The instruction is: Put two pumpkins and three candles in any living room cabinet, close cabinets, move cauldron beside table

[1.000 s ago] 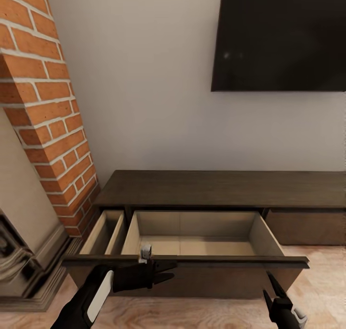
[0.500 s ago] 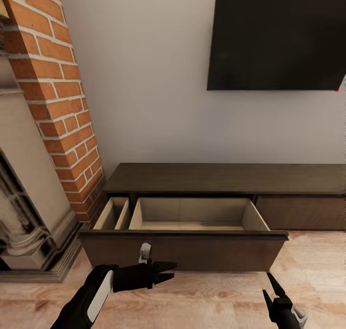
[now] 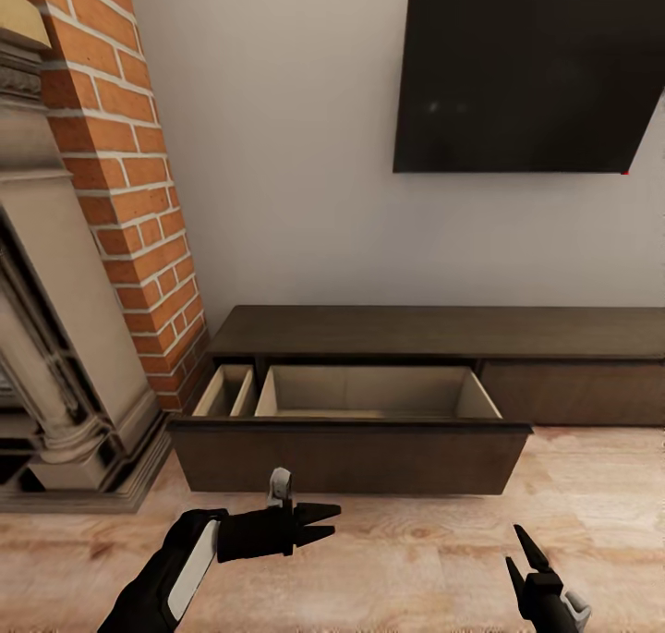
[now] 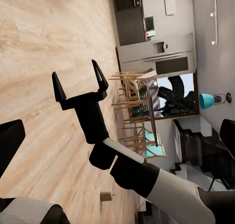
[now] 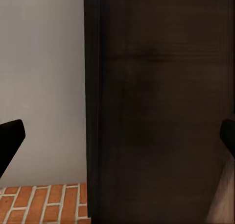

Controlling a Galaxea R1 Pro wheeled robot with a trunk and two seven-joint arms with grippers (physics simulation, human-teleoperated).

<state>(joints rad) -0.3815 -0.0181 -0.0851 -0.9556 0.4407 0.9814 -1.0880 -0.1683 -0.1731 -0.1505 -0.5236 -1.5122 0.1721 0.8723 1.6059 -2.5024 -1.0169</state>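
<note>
Room, big to small: pale grey wall [image 3: 305, 152] filled the far side, light wood-plank floor [image 3: 416, 559] ran across the near side. Brick column [image 3: 129, 180] stood at far left with a tan carved fireplace surround [image 3: 55, 337] in front of it, stepped base on the floor. Black TV [image 3: 531, 79] was mounted on the wall, upper right.

The cabinet [image 3: 443, 333] sat against the wall under the TV, long, low, dark brown, left end just beside the brick. Its wide left drawer [image 3: 351, 453] stood pulled out toward the robot, pale tan inside, two compartments: a narrow one at left, a wide one at right. What showed of both compartments looked bare; the floor of each was mostly hidden behind the drawer front. The right drawer front sat flush.

Left gripper [image 3: 319, 520] hung over the floor just near of the drawer front, not touching it, fingers apart, nothing between them. Right gripper [image 3: 520, 559] was low at right over the floor, well clear of the cabinet, fingers spread, nothing held.

Left wrist view looked across the right gripper [image 4: 78, 84] toward a far kitchen: steel fridge [image 4: 161, 55], wooden chairs [image 4: 134, 111] at a dining table, and a small tan block [image 4: 106, 196] on the floor, too small to identify. Right wrist view showed the dark cabinet [image 5: 156, 106] wood, wall and some brick.
</note>
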